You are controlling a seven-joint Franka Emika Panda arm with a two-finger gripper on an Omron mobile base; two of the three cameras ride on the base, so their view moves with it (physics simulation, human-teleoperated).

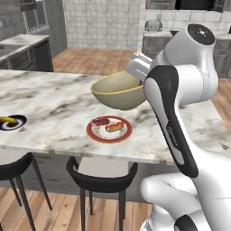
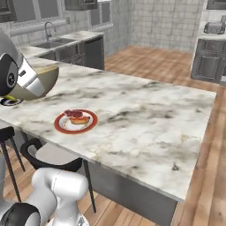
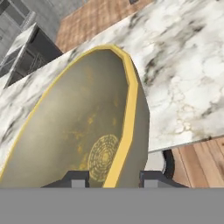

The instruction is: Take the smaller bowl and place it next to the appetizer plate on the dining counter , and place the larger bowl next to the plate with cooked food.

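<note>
My gripper [image 3: 109, 177] is shut on the rim of the larger bowl [image 3: 83, 131], a wide tan bowl with a yellow rim. The bowl [image 1: 118, 92] hangs tilted above the dining counter [image 1: 54, 101], just behind the plate with cooked food [image 1: 109, 128]. From the right, the bowl [image 2: 44, 79] sits left of that red-rimmed plate [image 2: 76, 121], over the counter [image 2: 145, 110]. The dark appetizer plate [image 1: 11, 122] with its yellow piece lies at the counter's left end, partly hidden behind the bowl [image 2: 9, 102]. The smaller bowl is out of view.
Black stools [image 1: 101, 178] [image 1: 13, 167] stand under the counter's near edge. A sink worktop [image 2: 57, 44] runs along the far wall and a toaster [image 1: 153, 25] sits on the back cabinets. Bare marble stretches right of the red-rimmed plate.
</note>
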